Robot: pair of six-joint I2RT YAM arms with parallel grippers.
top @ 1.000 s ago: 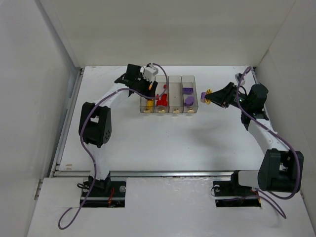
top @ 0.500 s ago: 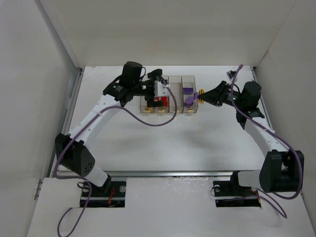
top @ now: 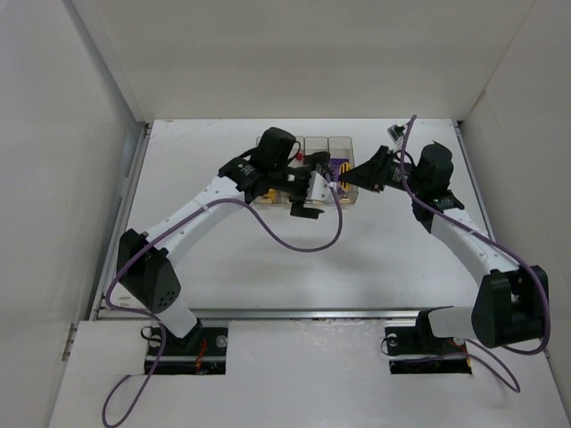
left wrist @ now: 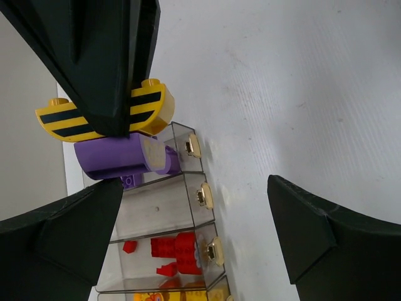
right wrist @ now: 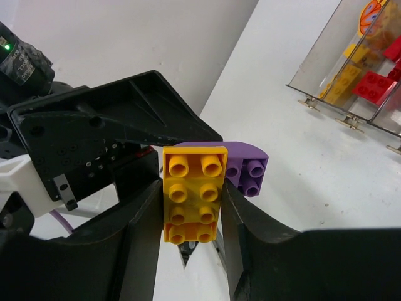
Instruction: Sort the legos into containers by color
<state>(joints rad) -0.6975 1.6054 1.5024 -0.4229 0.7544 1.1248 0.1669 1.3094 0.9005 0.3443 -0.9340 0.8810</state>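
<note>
My right gripper point(right wrist: 191, 188) is shut on a lego cluster: a yellow brick point(right wrist: 193, 188) with a purple curved piece point(right wrist: 249, 169) stuck to it. In the left wrist view the yellow piece point(left wrist: 103, 113) shows black stripes, with the purple piece point(left wrist: 119, 160) beneath it, pinched by the right fingers point(left wrist: 106, 50). My left gripper point(left wrist: 194, 185) is open and empty, its jaws spread close in front of the cluster, without touching it. The containers point(left wrist: 163, 207) hold purple, red point(left wrist: 178, 251) and yellow point(left wrist: 175, 291) legos; one bin is empty. From above, both grippers point(top: 312, 187) point(top: 346, 178) meet over the bins' right end.
The left arm point(top: 201, 209) reaches across the table and covers most of the containers point(top: 318, 143) from above. White walls enclose the table on three sides. The bins also show at the right wrist view's upper right point(right wrist: 326, 56).
My left gripper has swung right from the leftmost bins to the row's right end. My right gripper has moved left with the cluster, so the two now meet.
</note>
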